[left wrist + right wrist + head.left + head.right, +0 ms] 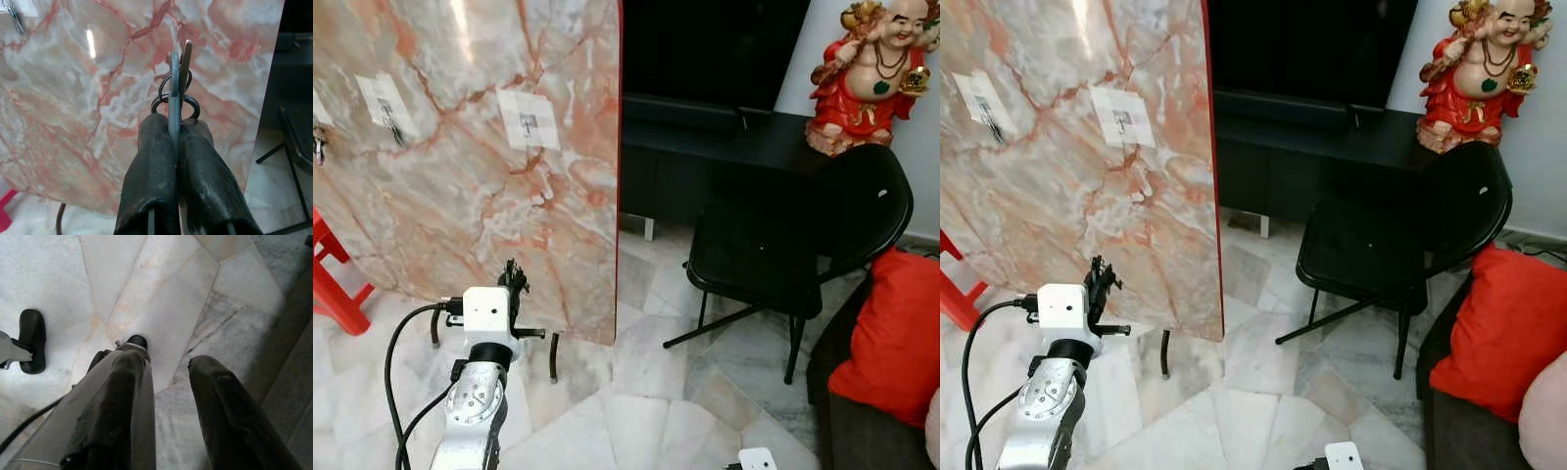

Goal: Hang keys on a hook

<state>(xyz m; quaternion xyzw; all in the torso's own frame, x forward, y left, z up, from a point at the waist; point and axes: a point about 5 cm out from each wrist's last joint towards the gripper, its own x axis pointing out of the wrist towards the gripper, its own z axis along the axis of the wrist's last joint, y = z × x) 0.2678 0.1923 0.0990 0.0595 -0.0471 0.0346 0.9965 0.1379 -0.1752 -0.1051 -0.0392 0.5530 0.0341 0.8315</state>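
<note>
Left wrist view: the left gripper point(177, 128) pinches the keys point(177, 81), ring and blades protruding ahead of the fingertips, low before the board point(460, 196). Raise them to the free hook point(529, 125), ring leading, and slip it over the prong. The right gripper point(168, 369) hangs spread above the floor.

Ahead of your left gripper point(513, 277): open air up to the marble board point(460, 196), which blocks passage beyond.
Hooks point(529, 124): on white pads high on the board, open air before them.
Your right side: black chair point(783, 245) and red cushion point(891, 333) crowd the floor.
Below: bare tiled floor point(636, 411).
</note>
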